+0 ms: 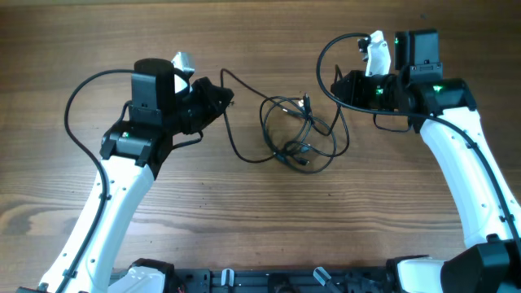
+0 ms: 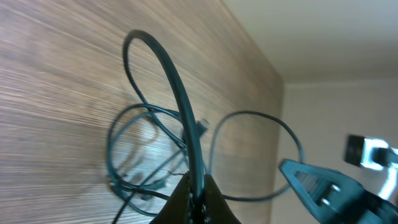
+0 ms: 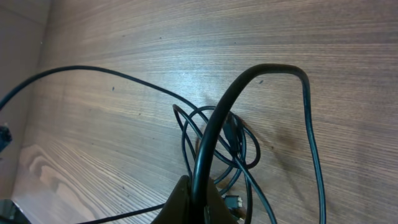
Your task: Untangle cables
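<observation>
We saw the cables (image 1: 293,150) lying as a loose tangle of thin black loops near the middle of the wooden table (image 1: 244,220), between the left arm (image 1: 122,191) and the right arm (image 1: 456,155), with small plug ends (image 1: 306,103) showing in the knot. From the overhead camera, the left gripper (image 1: 223,99) sat just left of the tangle and the right gripper (image 1: 336,85) just right of it, each pointing inward toward the other. One strand ran from the tangle's left side in a wide curve up to the left gripper. Another loop rose from the right side toward the right gripper. On the left wrist camera the left gripper's fingers (image 2: 177,208) were pressed together on a strand (image 2: 182,106). It climbed out from between them, arched high over the tabletop and came down toward the loops lying flat on the wood beyond. The right wrist camera showed much the same. The right gripper's fingers (image 3: 179,206) were pinched on a strand (image 3: 211,134) that rose from the tips, bent over sharply and dropped away toward the lower edge of the view. The overlapping coils and one plug lay on the surface just beyond the fingertips. Both pinched strands were lifted off the table, and the rest of the bundle rested on it. We could not tell from any view whether the two grippers held the same cable or different ones.
</observation>
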Controlling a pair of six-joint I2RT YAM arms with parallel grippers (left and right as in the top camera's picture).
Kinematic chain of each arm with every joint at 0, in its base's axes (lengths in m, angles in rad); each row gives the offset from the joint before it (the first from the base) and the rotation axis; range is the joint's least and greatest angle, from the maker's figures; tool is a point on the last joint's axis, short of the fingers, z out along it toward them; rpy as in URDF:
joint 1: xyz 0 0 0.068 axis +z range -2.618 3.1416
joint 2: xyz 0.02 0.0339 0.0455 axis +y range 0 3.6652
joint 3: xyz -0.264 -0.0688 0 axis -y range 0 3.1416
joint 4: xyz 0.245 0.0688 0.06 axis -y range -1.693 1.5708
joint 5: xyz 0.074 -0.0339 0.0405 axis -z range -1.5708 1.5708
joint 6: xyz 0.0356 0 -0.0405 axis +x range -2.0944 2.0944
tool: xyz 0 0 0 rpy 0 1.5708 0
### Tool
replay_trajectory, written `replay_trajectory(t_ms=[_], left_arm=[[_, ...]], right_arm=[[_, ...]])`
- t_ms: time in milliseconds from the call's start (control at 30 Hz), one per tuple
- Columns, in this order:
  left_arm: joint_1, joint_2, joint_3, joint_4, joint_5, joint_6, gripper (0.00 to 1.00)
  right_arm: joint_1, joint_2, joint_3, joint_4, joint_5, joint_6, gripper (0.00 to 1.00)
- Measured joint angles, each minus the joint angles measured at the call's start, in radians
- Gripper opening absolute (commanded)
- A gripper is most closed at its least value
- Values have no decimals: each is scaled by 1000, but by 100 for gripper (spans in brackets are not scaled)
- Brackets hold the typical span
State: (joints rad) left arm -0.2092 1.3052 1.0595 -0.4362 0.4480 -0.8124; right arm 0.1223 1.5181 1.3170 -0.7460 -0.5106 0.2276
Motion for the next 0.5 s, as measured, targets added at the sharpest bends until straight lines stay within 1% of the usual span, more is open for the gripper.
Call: replay_trajectory(t_ms=[167,500], left_arm=[[0,0,0,-20,-57,0,7],[0,0,0,-36,-108,0,7]], right_arm=[[0,0,0,-2,11,8,4],[-9,0,0,-5,15,23,4]])
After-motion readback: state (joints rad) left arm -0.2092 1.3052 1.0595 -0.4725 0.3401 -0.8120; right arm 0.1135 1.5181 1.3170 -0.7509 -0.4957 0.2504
